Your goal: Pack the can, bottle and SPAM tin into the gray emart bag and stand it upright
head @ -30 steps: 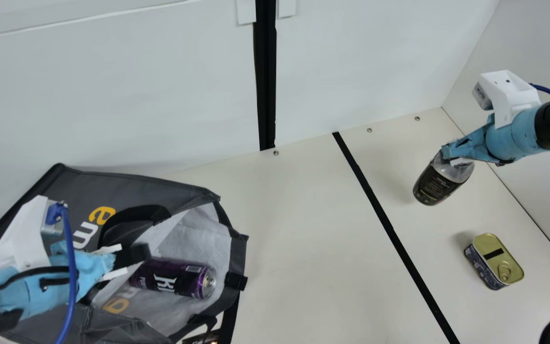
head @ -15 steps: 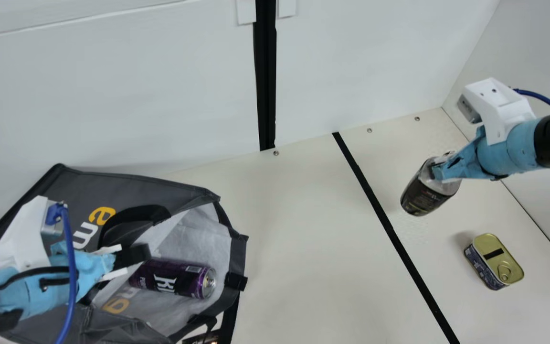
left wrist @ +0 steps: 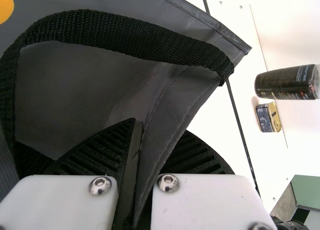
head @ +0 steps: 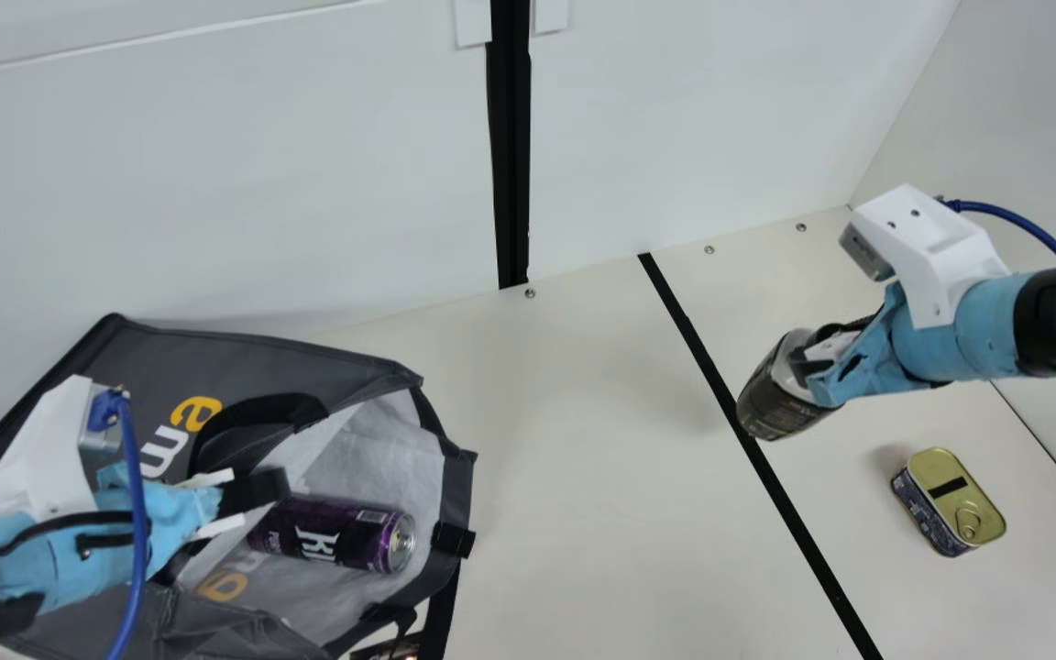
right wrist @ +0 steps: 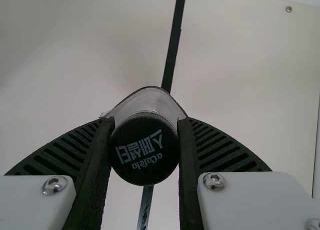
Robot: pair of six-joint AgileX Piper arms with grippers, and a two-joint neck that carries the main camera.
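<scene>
In the main view, my left gripper point(head: 258, 490) is at the mouth of the gray emart bag point(head: 125, 367); the purple can point(head: 335, 536) lies inside. My right gripper point(head: 812, 371) holds the bottle point(head: 771, 394) tilted above the table point(head: 574, 440), near the SPAM tin point(head: 954, 495).

In the left wrist view, my ribbed fingers point(left wrist: 102, 155) pinch the bag's fabric.

In the right wrist view, they clamp the bottle at its black cap point(right wrist: 144, 150).

The table point(head: 583, 440) is open between bottle point(head: 774, 403) and bag point(head: 262, 357), whose mouth the can point(head: 335, 534) partly blocks.
</scene>
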